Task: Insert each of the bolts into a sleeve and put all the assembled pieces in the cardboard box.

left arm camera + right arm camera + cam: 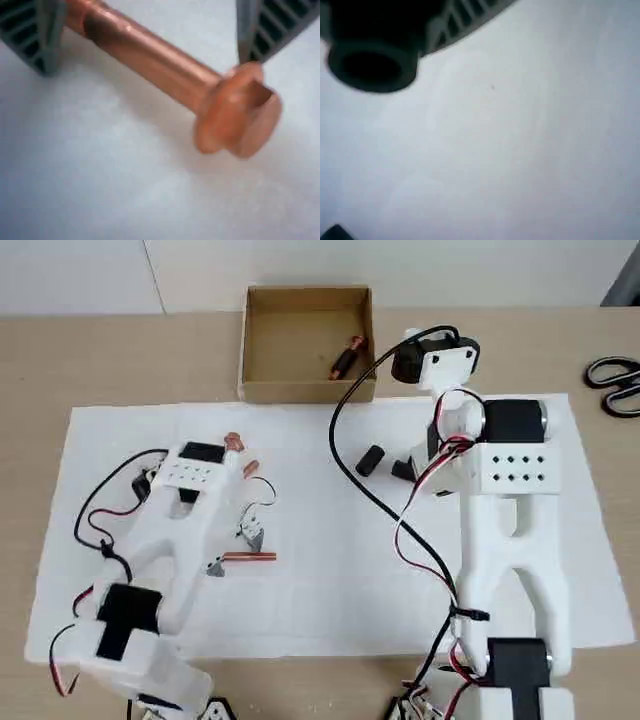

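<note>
Nearest, the left gripper (237, 551) stands spread open astride a bolt (165, 75) lying flat on the paper sheet (330, 580), presumably placed to close on the shank. The left wrist view shows the jaws not yet closed on it, which the high view leaves unclear. Farther on, the right gripper (405, 468) appears clamped on a sleeve (372, 65), its bore exposed in the right wrist view to accept a bolt, with a second sleeve (371, 460) just beside it. Farthest, the cardboard box (243, 340) holds one assembled piece (345, 360).
</note>
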Tool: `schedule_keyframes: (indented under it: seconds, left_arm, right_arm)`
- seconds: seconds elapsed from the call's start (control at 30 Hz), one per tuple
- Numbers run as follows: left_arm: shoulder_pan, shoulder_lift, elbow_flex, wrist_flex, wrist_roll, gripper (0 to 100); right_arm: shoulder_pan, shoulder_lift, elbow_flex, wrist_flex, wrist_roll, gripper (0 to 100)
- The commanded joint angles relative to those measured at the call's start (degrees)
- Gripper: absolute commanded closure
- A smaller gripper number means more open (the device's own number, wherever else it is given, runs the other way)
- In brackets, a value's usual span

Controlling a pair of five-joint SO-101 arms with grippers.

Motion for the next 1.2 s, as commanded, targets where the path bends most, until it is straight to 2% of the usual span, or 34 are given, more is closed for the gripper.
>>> schedule_keyframes:
  seconds: [0.0, 0.17, 0.23, 0.5, 0.7, 0.83, 1.0, 1.1, 1.17]
  left_arm:
    - [-0.3, -0.2, 0.9, -4.7, 1.1, 79]
    - [0.1, -0.5, 0.9, -4.7, 1.1, 96]
    - [0.1, -0.5, 0.9, -4.7, 0.9, 99]
    - [0.2, -0.5, 0.5, -3.5, 0.8, 99]
    - [0.3, -0.5, -10.9, 9.8, -0.3, 99]
    - [0.3, -0.5, -17.6, 15.3, -5.7, 99]
    - [0.0, -0.1, -18.3, 15.4, -13.5, 99]
    - [-0.3, -0.1, -18.1, 15.6, -24.9, 99]
    - [-0.3, 0.0, -18.1, 15.6, -36.7, 99]
  right_arm:
    - [0.2, -2.9, -0.3, 0.2, 0.4, 99.5]
    - [0.2, -2.7, -0.3, 0.2, 0.4, 99.5]
    - [0.2, -2.6, -0.3, 0.1, 0.4, 99.5]
    - [0.2, -2.5, -0.3, -0.1, 0.4, 99.5]
    - [0.2, -2.4, -0.3, -0.2, 0.4, 99.5]
    - [0.2, -2.4, -0.3, -0.2, 0.4, 99.5]
    - [0.3, -2.4, -0.3, -0.2, 0.4, 99.5]
    - [0.3, -2.4, -0.2, -0.2, 0.4, 99.5]
    - [0.3, -2.4, -0.2, -0.2, 0.4, 99.5]
